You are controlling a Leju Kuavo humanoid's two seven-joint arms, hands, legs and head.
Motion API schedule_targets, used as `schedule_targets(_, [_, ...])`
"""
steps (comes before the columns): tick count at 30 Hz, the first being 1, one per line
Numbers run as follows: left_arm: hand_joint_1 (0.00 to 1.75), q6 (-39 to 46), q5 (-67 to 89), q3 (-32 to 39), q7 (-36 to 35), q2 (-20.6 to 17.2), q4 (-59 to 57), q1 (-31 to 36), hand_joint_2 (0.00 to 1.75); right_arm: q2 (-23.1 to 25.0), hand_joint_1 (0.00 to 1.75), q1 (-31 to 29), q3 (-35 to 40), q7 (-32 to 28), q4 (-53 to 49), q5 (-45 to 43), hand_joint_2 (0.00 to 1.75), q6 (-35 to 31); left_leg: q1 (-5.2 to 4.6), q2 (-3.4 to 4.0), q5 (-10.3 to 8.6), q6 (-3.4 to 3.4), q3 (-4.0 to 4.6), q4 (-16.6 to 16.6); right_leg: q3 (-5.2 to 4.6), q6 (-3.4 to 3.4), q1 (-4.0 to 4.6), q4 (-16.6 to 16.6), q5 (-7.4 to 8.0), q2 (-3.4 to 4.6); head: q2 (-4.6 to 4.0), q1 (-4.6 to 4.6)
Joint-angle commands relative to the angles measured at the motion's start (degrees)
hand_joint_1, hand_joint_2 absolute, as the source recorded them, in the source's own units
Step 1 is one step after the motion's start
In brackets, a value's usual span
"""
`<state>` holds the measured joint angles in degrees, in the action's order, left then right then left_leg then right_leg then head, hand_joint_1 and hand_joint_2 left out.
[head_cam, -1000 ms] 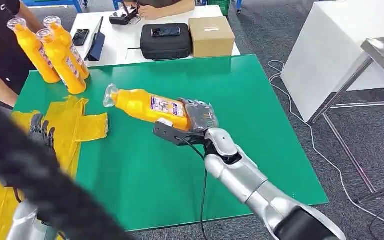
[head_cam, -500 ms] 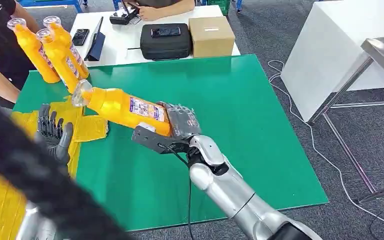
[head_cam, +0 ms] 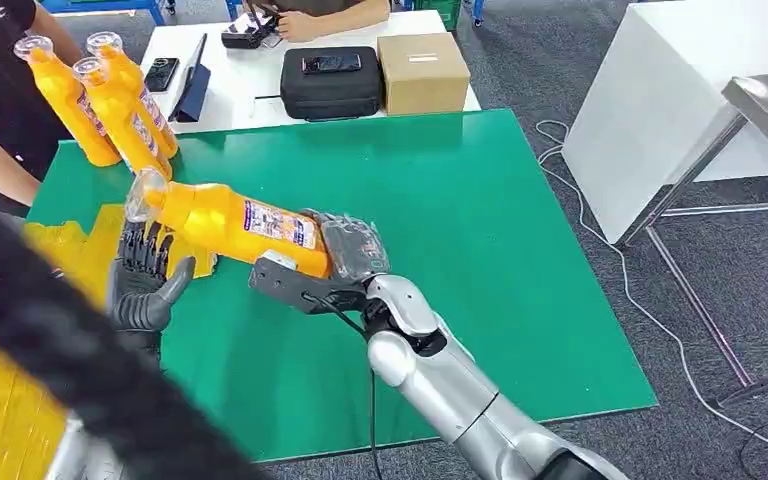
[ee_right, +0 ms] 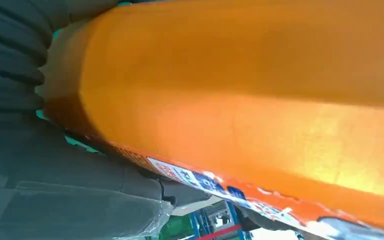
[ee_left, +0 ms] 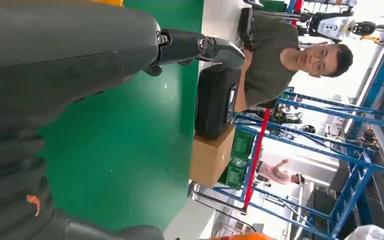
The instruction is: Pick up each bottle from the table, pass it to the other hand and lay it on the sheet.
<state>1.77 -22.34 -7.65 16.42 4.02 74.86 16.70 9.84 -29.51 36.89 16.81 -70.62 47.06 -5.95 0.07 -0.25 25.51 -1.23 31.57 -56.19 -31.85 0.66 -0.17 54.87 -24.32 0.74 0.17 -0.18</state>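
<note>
Now the right hand (head_cam: 352, 250) clasped the orange bottle (head_cam: 235, 222) by its base, cap end reaching just above the left hand (head_cam: 143, 283), which waited with fingers spread, holding nothing; rigid, smooth plastic, probably slippery, so the labelled middle looked the safest hold

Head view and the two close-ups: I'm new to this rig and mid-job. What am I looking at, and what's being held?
The wide picture is the robot's own view from its head, looking down at a green table. The silver arm on the right ends in the right robot hand, which grips the base of an orange bottle lying sideways in the air. The left robot hand waits open under the bottle's cap end, above the yellow sheet. Three more bottles stand at the far corner. The close-ups come from cameras at each wrist; one shows the bottle's orange side.
</note>
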Motion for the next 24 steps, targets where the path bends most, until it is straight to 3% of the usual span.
schedule_targets(1, [0.00,-5.50,-2.70,-4.74,-3.40,0.32,1.31,-0.86,1.75,-0.98,1.75,-0.68,-1.74,0.39,-0.07,1.13,1.75,0.90,0.04,-0.09,0.06,0.08,-0.11,0.00,0.16,0.01,0.04,-0.04,-0.09,-0.17,0.00,0.00])
schedule_targets(13, [0.00,-7.36,-4.71,-10.61,-5.54,1.21,4.28,-0.90,1.75,0.03,1.75,-0.61,-1.19,0.43,-0.10,2.61,1.75,2.55,0.02,-0.09,0.06,0.09,-0.10,0.00,0.13,0.00,0.02,0.00,-0.09,-0.18,0.00,0.00])
schedule_targets(24, [0.00,-6.45,-5.18,-11.01,-5.80,1.69,3.59,1.61,1.75,1.82,1.75,-1.44,1.35,1.33,1.68,3.92,1.75,5.15,0.02,-0.06,0.01,0.04,0.01,-0.03,0.00,0.01,0.02,0.02,-0.03,-0.10,0.02,-0.02])
